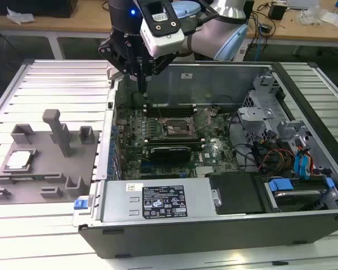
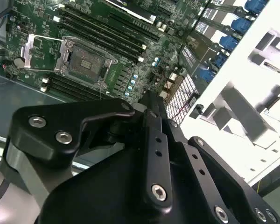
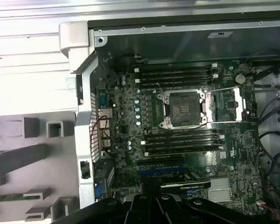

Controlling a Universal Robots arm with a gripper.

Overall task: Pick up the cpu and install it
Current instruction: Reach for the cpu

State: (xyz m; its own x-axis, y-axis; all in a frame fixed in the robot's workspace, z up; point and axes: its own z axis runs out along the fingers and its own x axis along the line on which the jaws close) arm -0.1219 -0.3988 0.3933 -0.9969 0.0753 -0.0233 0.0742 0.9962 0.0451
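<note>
The cpu (image 1: 19, 160), a small square chip with a pale metal top, lies flat on the grey fixture plate (image 1: 39, 188) at the exterior view's left, outside the computer case. My gripper (image 1: 142, 85) hangs over the case's back left corner, far from the chip. Its fingers (image 2: 149, 116) stand together with nothing between them. The motherboard's socket (image 1: 177, 130) is open and bare inside, with its metal load plate (image 3: 228, 105) swung aside. Both wrist views show the socket (image 3: 184, 108) (image 2: 86, 60) below and ahead of the gripper (image 3: 154, 199).
Grey plastic blocks and a tall post (image 1: 57, 130) rise from the fixture. The case wall (image 3: 83, 140) separates fixture and motherboard. Memory slots (image 3: 175, 74) flank the socket. A labelled power supply (image 1: 158, 201), drive cage (image 1: 259, 112) and blue cables (image 1: 301, 163) fill the case's front and right.
</note>
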